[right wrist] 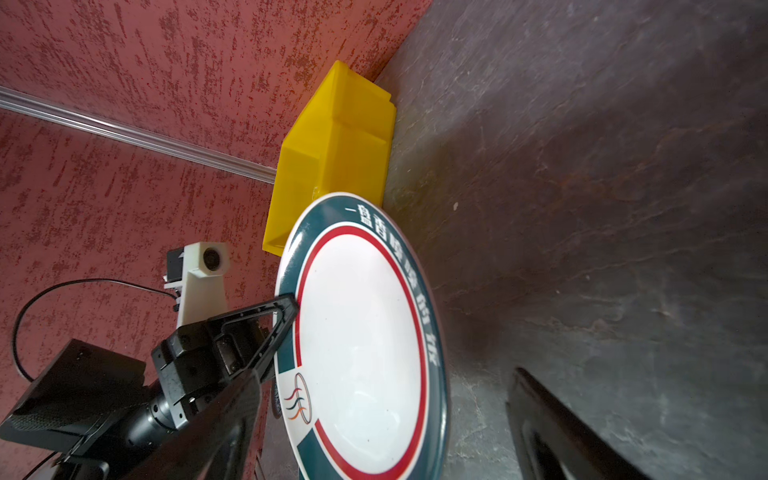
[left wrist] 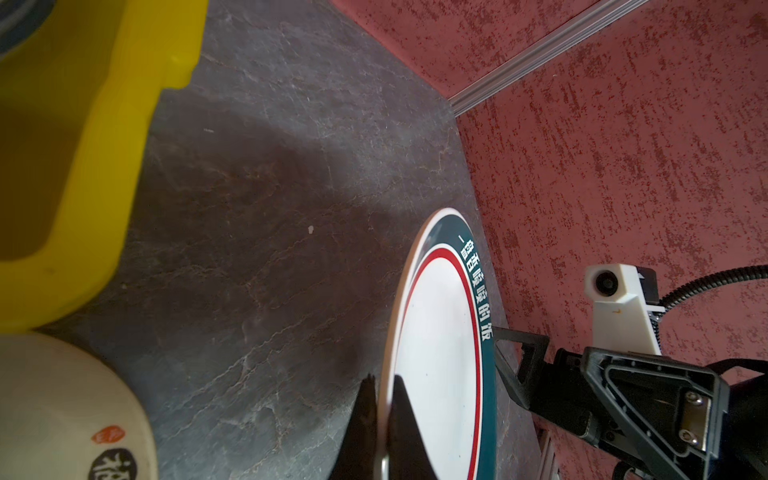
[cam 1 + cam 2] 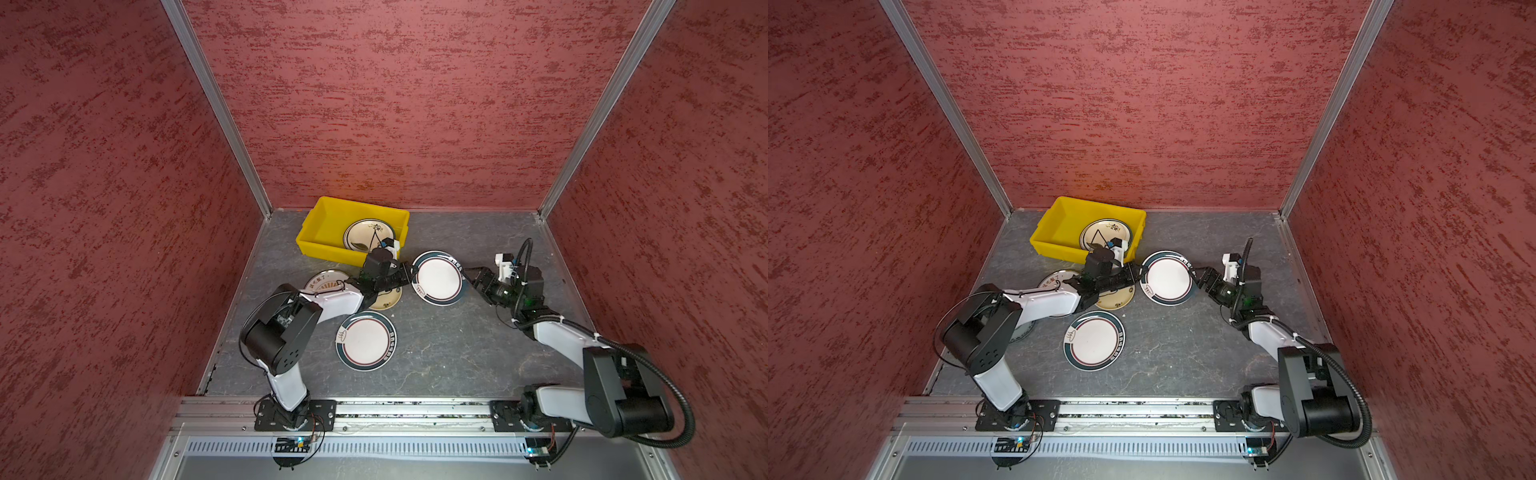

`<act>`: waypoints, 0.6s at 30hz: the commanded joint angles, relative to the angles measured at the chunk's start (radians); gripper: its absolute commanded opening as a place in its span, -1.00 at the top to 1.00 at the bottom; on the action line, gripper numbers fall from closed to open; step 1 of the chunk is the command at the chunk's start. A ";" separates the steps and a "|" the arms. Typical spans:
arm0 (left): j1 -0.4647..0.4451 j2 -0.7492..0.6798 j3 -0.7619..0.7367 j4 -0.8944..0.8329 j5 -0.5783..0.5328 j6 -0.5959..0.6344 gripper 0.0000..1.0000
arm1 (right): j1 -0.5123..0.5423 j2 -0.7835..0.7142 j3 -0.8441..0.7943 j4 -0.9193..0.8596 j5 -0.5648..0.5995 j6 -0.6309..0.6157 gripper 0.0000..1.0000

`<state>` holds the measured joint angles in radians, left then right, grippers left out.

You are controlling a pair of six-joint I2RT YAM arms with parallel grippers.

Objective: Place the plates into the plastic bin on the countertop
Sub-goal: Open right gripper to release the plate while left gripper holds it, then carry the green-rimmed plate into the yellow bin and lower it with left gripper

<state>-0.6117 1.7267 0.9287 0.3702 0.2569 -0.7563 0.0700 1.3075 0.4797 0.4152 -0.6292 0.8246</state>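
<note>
A white plate with a dark green rim and red ring [image 3: 438,277] [image 3: 1168,277] [image 2: 440,353] [image 1: 361,332] hangs between both arms, right of the yellow plastic bin [image 3: 320,245] [image 3: 1054,243] [image 2: 104,145] [image 1: 336,145]. My left gripper [image 3: 409,276] [image 3: 1138,276] [image 2: 384,382] [image 1: 291,303] is shut on its left rim. My right gripper [image 3: 467,274] [image 3: 1196,276] [image 1: 386,415] is open, with its fingers spread on either side of the right rim. One cream plate [image 3: 365,235] [image 3: 1100,232] lies in the bin. A second green-rimmed plate [image 3: 366,340] [image 3: 1095,340] lies on the countertop [image 3: 449,353] [image 3: 1175,353].
Two cream plates [image 3: 324,280] [image 3: 388,299] lie on the countertop, partly hidden under my left arm; one [image 2: 62,407] shows red and black marks. Red walls enclose the countertop on three sides. An aluminium rail [image 3: 415,409] runs along the front.
</note>
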 commanded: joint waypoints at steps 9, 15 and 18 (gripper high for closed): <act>0.060 -0.136 -0.011 -0.012 -0.096 0.078 1.00 | 0.001 -0.014 0.002 0.004 0.031 -0.019 -0.89; 0.189 -0.184 -0.019 -0.030 -0.114 0.088 1.00 | 0.001 -0.017 0.010 -0.018 0.036 -0.024 -0.89; 0.254 -0.196 -0.003 -0.049 -0.133 0.110 1.00 | 0.000 -0.017 0.008 -0.017 0.034 -0.031 -0.89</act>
<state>-0.4011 1.5661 0.9169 0.3111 0.1524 -0.6785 0.0700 1.3037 0.4797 0.4007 -0.6159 0.8143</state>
